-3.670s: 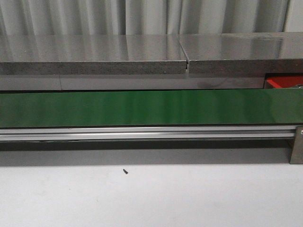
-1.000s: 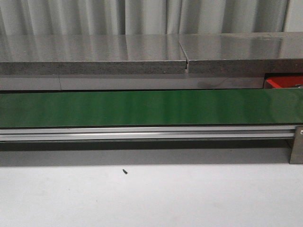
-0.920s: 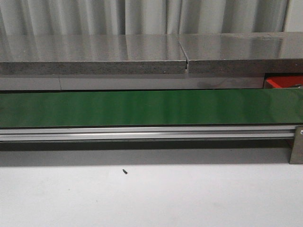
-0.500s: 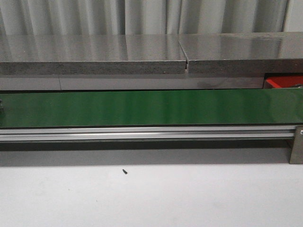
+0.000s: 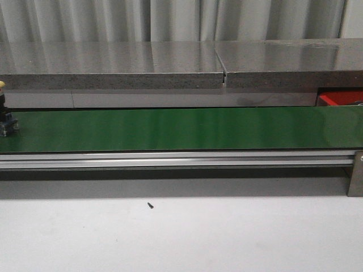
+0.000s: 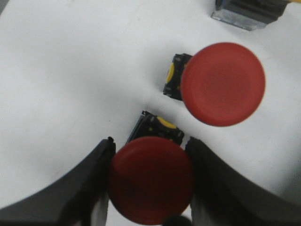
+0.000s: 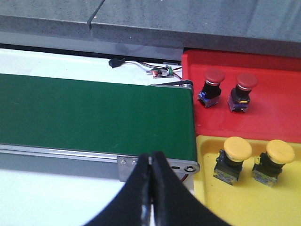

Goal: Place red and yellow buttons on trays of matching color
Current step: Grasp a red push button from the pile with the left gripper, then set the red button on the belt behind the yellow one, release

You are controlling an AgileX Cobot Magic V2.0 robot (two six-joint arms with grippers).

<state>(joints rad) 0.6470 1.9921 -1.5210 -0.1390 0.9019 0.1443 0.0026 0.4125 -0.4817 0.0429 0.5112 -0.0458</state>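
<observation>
In the left wrist view my left gripper (image 6: pixel 150 181) is shut on the cap of a red button (image 6: pixel 150 188) that stands on a white surface; a second red button (image 6: pixel 223 84) stands just beyond it. My right gripper (image 7: pixel 151 162) is shut on nothing, by the belt's end. Beside it lie the trays: the red tray (image 7: pixel 277 120) holds two red buttons (image 7: pixel 211 87) (image 7: pixel 243 92), and the yellow tray (image 7: pixel 291 207) holds two yellow buttons (image 7: pixel 233 157) (image 7: pixel 273 162). In the front view a yellow-topped button (image 5: pixel 5 119) rides the belt's far left end, and a corner of the red tray (image 5: pixel 340 97) shows at right.
The long green belt (image 5: pixel 181 129) runs across on a metal rail (image 5: pixel 170 160), with a grey stone ledge (image 5: pixel 113 65) behind it. Its end bracket (image 7: pixel 178 165) and loose wires (image 7: pixel 141 66) sit next to the trays. A yellow-topped button (image 6: pixel 249 12) stands near the left gripper.
A yellow-topped button has come into the front view at the belt's left end and moved a little to the right. Nothing else differs.
</observation>
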